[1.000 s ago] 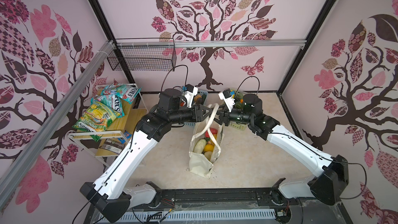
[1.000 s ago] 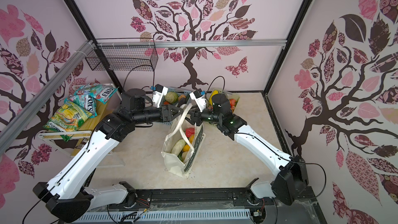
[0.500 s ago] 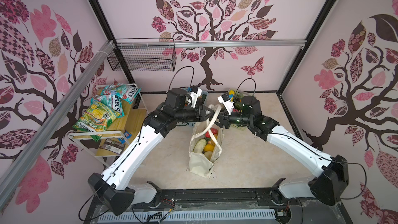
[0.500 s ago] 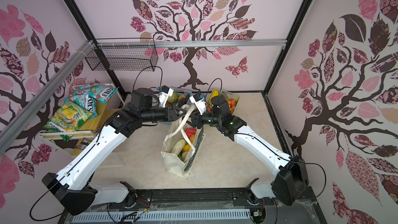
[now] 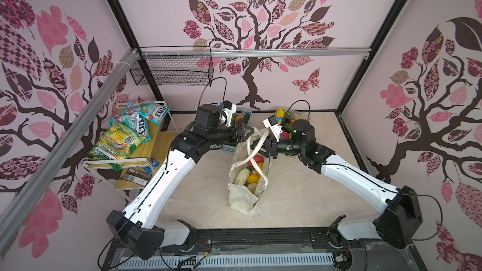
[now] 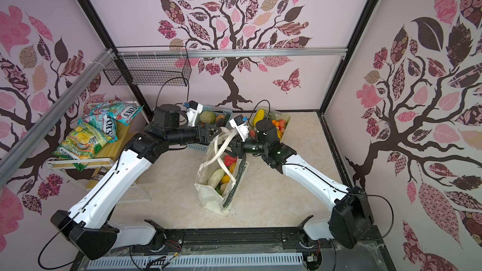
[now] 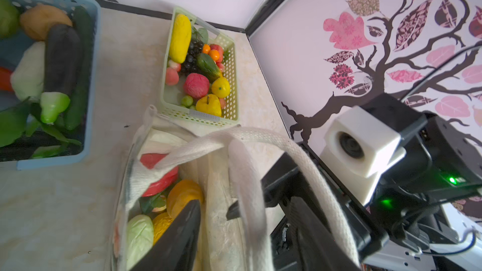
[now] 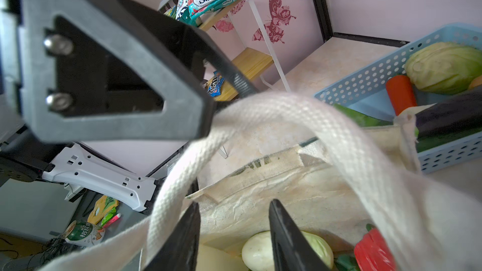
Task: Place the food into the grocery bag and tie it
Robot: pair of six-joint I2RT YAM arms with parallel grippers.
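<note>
Both top views hang high over the front edge of the table (image 5: 300, 199), looking down toward the back wall (image 5: 260, 22), and they share nearly the whole scene. The left wrist camera sits close above the bag (image 7: 221, 220), facing the pale green basket (image 7: 233, 87) and the right wrist camera (image 7: 360, 139). That one looks back, very close, past a strap (image 8: 326, 123) to the snack shelf (image 8: 250, 63) and blue basket (image 8: 365, 79).

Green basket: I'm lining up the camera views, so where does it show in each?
Top view: green basket at the back wall, partly behind the right arm.
Top view: same place, fruit showing.
Left wrist: whole, just beyond the bag.
Right wrist: not in it.
Shared landmark: the bag, in all four.
</note>
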